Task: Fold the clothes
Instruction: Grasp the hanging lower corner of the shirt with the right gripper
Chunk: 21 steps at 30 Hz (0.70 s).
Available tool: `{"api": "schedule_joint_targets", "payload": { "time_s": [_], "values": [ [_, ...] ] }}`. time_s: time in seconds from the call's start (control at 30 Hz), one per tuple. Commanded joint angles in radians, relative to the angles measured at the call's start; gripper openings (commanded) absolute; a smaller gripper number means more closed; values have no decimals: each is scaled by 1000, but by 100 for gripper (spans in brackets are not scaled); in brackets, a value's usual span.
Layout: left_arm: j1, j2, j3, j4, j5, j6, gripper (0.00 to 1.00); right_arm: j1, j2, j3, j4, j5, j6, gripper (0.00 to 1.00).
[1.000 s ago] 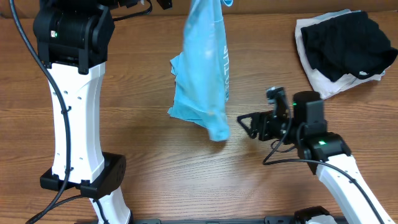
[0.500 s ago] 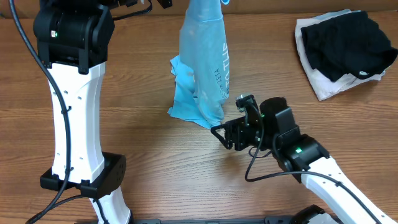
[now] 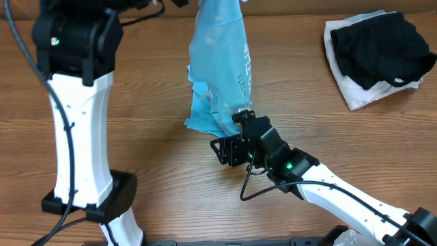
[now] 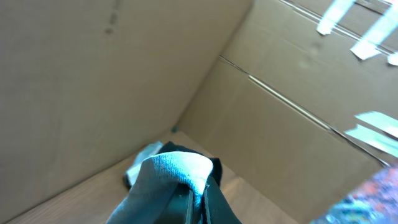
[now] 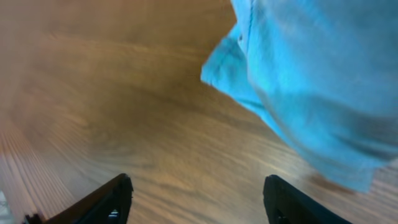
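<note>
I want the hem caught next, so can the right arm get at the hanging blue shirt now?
Probably yes: the right gripper is open beside the lower edge of the blue T-shirt, nothing between them.

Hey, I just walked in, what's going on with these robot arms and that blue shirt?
The left gripper is clamped on the sky-blue T-shirt and holds it up above the wooden table, with the shirt's lower end bunched down at the tabletop. The right gripper sits low beside that lower end, open and holding nothing. No fold is made yet. A black garment lies on a white garment at the far right, apart from both arms.
</note>
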Motion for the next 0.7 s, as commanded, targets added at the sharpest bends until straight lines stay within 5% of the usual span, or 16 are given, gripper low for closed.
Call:
{"api": "schedule_joint_targets", "payload": {
  "time_s": [0.0, 0.43, 0.67],
  "values": [
    [-28, -122, 23, -15, -118, -7, 4, 1, 2, 24, 72, 55, 23, 73],
    [-117, -253, 23, -92, -295, 47, 4, 5, 67, 24, 184, 123, 45, 73],
    [-117, -250, 22, -113, -338, 55, 4, 5, 66, 24, 245, -28, 45, 33]
  ]
}}
